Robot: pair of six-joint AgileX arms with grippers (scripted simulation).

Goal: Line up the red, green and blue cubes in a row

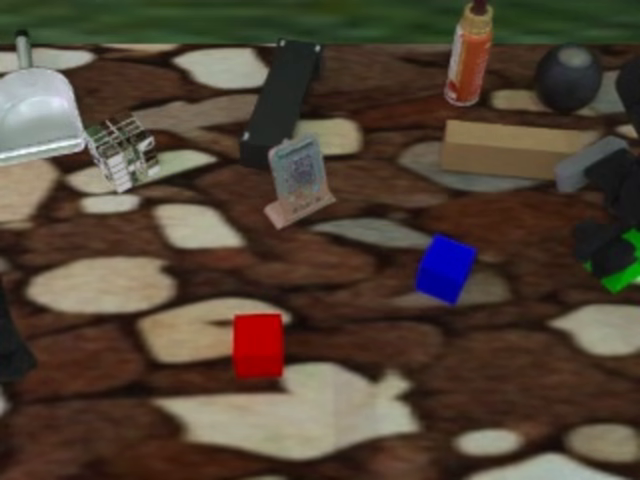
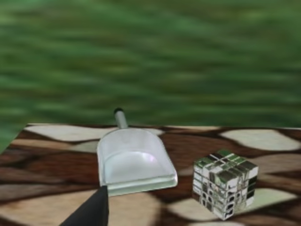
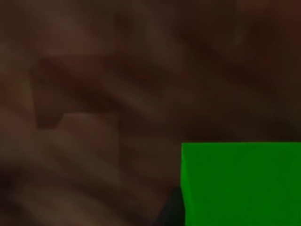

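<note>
The red cube (image 1: pixel 258 345) rests on the table in front of the middle. The blue cube (image 1: pixel 445 268) sits to its right and farther back. At the table's right edge my right gripper (image 1: pixel 608 243) is shut on the green cube (image 1: pixel 628 264). That cube fills the corner of the right wrist view (image 3: pixel 240 183), with one dark finger (image 3: pixel 171 209) against its side. My left arm (image 1: pixel 8 350) stays parked at the left edge. In its wrist view one finger (image 2: pixel 91 212) shows, spread wide with nothing held.
At the back left lie a silver scoop (image 1: pixel 35 110) and a mirrored grid cube (image 1: pixel 122 152). A long black box (image 1: pixel 280 100) and a card on a stand (image 1: pixel 298 180) are at the back middle. An orange bottle (image 1: pixel 468 55), dark ball (image 1: pixel 567 77) and tan box (image 1: pixel 515 148) crowd the back right.
</note>
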